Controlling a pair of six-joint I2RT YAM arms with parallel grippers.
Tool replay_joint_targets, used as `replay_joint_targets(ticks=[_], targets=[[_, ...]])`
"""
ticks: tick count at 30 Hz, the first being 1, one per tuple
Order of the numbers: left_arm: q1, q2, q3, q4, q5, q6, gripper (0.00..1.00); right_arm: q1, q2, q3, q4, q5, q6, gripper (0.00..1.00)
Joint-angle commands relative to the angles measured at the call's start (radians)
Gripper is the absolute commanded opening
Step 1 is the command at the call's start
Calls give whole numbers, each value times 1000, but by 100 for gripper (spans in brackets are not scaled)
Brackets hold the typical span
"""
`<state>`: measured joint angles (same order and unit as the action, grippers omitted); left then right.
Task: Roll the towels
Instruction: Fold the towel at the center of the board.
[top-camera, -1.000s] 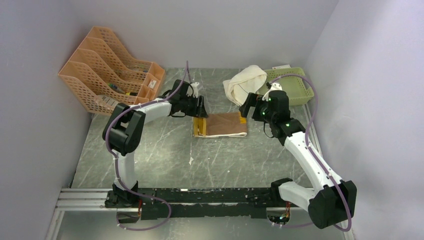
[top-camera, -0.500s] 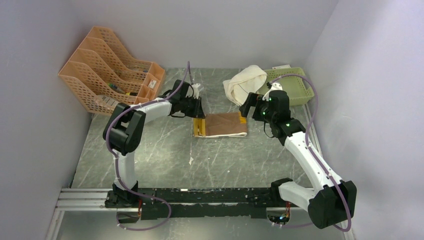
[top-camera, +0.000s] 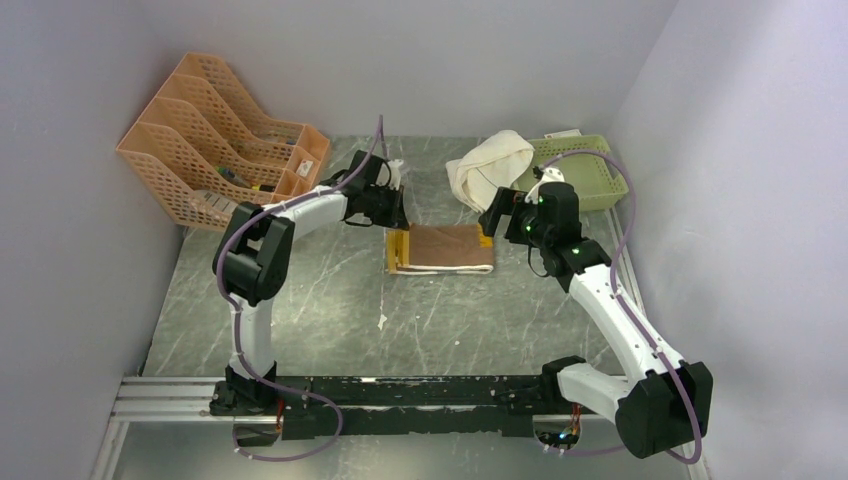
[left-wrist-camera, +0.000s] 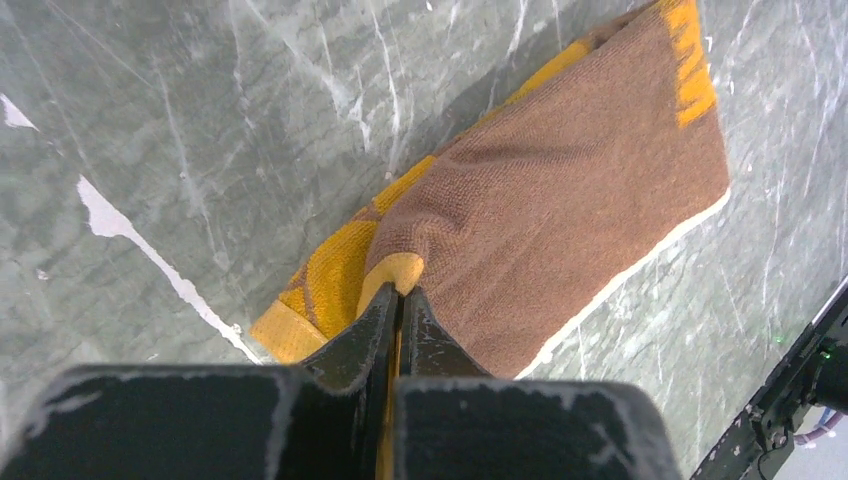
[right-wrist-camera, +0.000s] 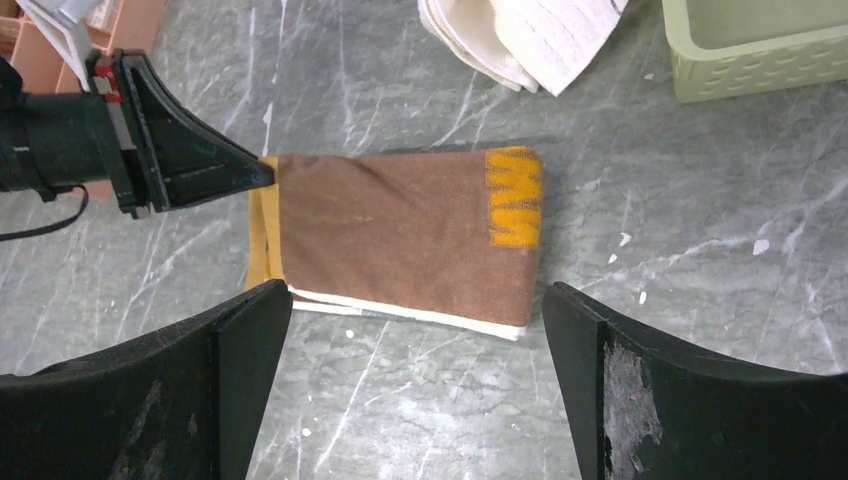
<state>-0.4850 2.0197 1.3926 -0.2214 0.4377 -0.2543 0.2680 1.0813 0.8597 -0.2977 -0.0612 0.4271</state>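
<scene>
Fingers (left-wrist-camera: 375, 328) of left gripper (left-wrist-camera: 401, 295) pinch brown-yellow towel (left-wrist-camera: 560, 190) by its corner; right gripper (right-wrist-camera: 415, 305) stands spread. Neither it nor cream towel (top-camera: 490, 165) is rolled.

On my feed the brown and mustard towel (left-wrist-camera: 560, 190) is matt terry cloth, nubbly with fine loops. The cream towel (right-wrist-camera: 530, 35) is soft ribbed cloth. The desk (top-camera: 330, 300) looks like smooth grey stone, white-veined, with a faint sheen. I see the left end effector (left-wrist-camera: 401, 300) and right end effector (right-wrist-camera: 415, 300) as matt black plastic, scuffed pale. The green basket (right-wrist-camera: 760, 50) and orange file rack (top-camera: 215, 130) are perforated plastic.
</scene>
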Motion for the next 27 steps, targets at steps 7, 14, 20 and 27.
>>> replay_joint_targets(ticks=[7,14,20,27], targets=[[26,-18,105,-215,-17,-26,7,-12,45,-37,29,-26,-19,99],[53,-15,81,-234,-22,-36,7,-18,123,-90,102,8,-58,99],[62,5,104,-248,-29,-28,7,-77,300,-95,233,-150,-103,94],[72,46,161,-270,-7,-14,7,-131,536,-30,337,-435,-146,84]])
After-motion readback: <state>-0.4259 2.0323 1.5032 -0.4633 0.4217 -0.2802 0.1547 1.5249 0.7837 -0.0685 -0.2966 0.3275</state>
